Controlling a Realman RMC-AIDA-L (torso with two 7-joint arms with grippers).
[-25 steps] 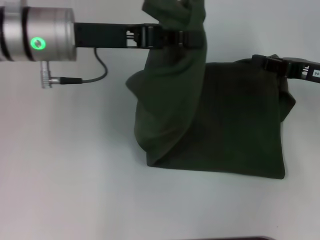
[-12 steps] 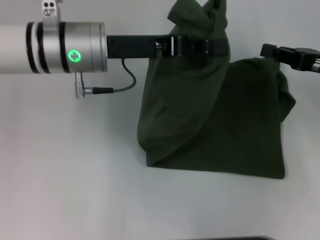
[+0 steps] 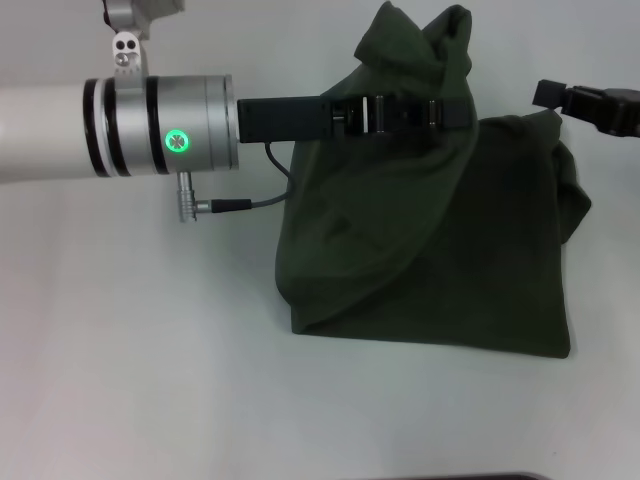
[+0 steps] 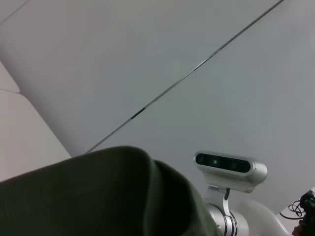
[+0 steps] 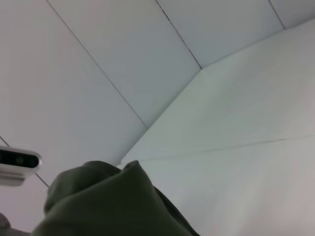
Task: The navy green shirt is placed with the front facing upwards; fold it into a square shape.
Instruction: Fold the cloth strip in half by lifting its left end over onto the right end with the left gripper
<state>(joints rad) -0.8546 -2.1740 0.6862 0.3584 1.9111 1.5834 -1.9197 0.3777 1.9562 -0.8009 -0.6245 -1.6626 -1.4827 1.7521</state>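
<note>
dark olive-green cotton shirt [image 3: 450, 250] partly folded on the white surface, its 10 o'clock corner lifted up, bunched, draping down

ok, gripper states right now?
Left gripper: shut on the shirt, fold lifted.
Right gripper: at the shirt's far right corner, grip cannot be told.

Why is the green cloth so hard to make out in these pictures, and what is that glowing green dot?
Head view: even light and soft shadows; the shirt is so dark its folds barely show. The dot is a ring light on the left arm. Both wrist views: the cloth sits close to the lens and looks blurred.
</note>
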